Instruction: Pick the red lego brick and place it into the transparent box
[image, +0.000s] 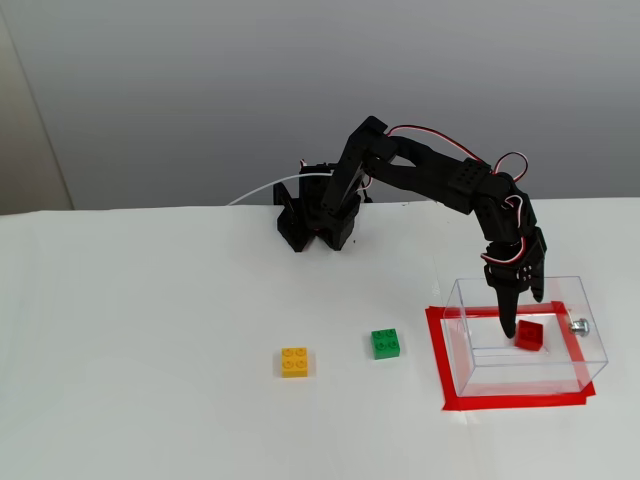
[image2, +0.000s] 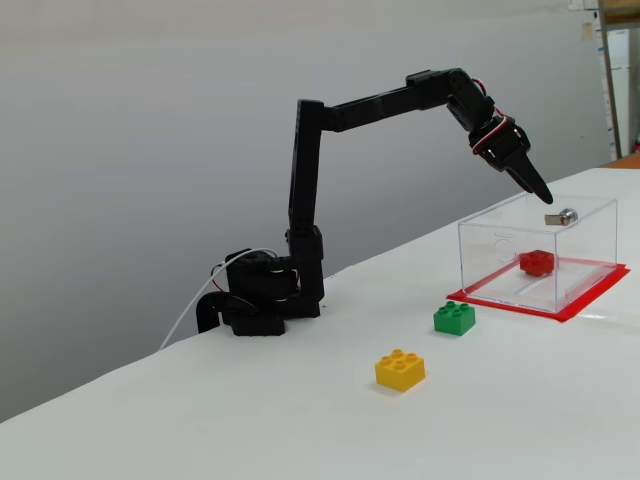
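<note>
red lego brick (image: 529, 335) inside transparent box (image: 470, 375)

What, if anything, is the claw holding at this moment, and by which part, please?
Nothing is held. The claw hangs empty above the transparent box, and the red lego brick lies free on the box floor.
</note>
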